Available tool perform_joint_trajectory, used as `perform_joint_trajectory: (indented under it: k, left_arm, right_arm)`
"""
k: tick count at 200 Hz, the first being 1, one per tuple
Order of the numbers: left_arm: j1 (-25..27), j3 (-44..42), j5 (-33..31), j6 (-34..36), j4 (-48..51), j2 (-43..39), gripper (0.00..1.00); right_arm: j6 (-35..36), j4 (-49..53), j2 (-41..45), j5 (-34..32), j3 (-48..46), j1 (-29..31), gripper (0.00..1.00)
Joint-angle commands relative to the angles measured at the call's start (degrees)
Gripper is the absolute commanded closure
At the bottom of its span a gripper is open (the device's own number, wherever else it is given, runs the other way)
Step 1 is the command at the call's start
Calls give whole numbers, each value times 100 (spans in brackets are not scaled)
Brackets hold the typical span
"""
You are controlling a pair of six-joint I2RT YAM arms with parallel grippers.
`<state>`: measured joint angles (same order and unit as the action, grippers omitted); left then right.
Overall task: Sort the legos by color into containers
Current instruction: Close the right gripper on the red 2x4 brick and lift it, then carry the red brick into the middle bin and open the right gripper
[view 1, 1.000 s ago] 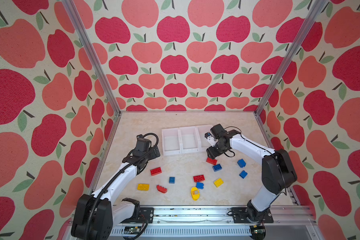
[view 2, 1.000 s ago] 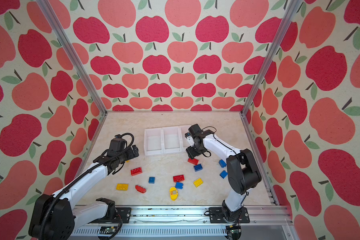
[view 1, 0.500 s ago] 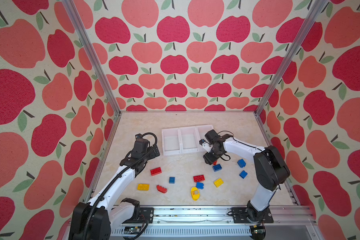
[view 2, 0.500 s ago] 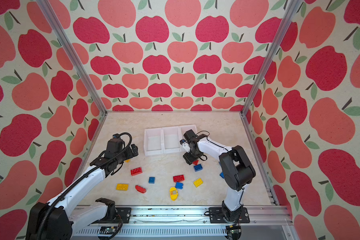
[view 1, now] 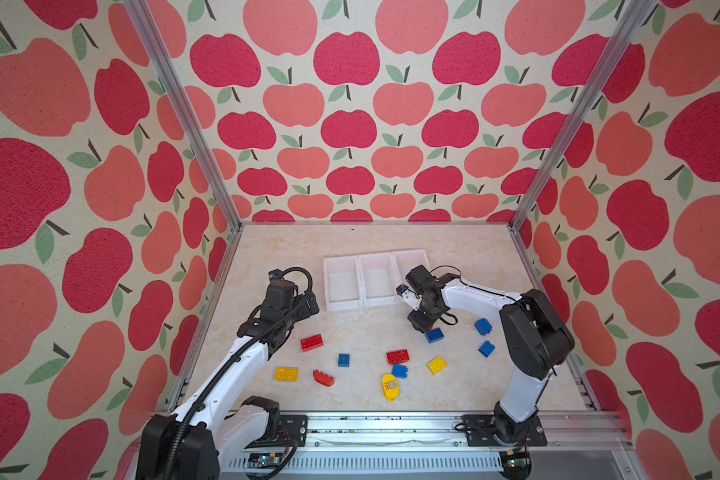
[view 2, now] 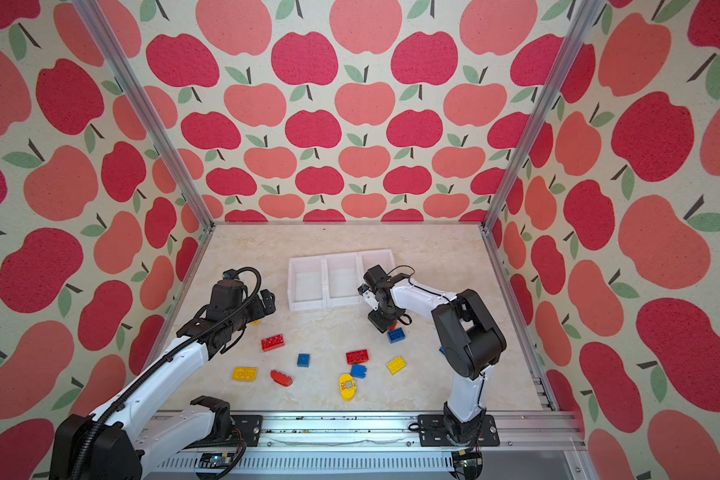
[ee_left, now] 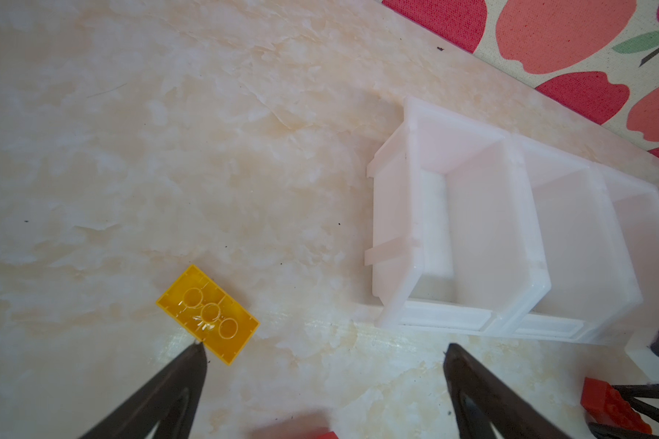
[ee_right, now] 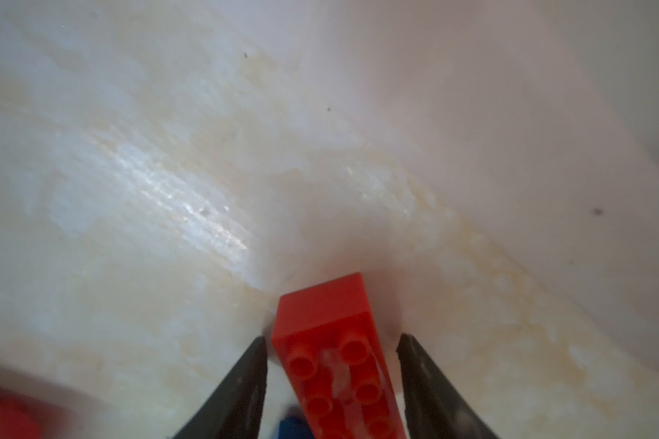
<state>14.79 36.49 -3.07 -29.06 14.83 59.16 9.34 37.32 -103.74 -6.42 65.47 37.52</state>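
Right pincer (ee_right: 331, 340) down on the pale marbled counter (view 1: 371, 239), jaws apart, straddling a small red studded plastic brick (ee_right: 322, 311) just before the white plastic bin row (view 1: 341, 306). Left pincer (ee_left: 326, 353) spread wide; a yellow plastic brick (ee_left: 208, 315) lies at one tip.

Red brick (ee_right: 331, 357) cut by frame edge; blue piece (ee_right: 293, 426) beside it blurred; rightmost bin (view 1: 404, 264) partly behind right arm (view 1: 474, 296).

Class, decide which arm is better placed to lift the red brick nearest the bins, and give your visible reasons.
Right. The right gripper straddles that red brick, one finger on each side, not yet clamped. The left gripper hangs open farther off, beside a yellow brick.
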Motion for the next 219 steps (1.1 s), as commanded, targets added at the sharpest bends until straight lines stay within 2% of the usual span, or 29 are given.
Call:
perform_joint_trajectory:
  k: [1,56,87,155,187,219]
  left_arm:
    - [29,-81,-31,-71,81,-102,1]
    - [34,-141,-84,-161,90,-201,1]
    - [33,-177,-106,-179,84,-253,1]
    - [34,-195,-124,-204,-5,-238,1]
    - [34,-195,-91,-196,-6,-253,1]
    - [34,-204,-71,-170,32,-291,1]
  right_arm:
    - [65,-86,1,-183,-48,54,51]
    - [147,-161,47,-222,-29,106,68]
    - [143,-169,214,-218,-2,126,74]
    - [-573,316,873,127,763,448,76]
    - [-876,346,548,160,1491,656,76]
    - [-1078,311,-205,282,2530,660,76]
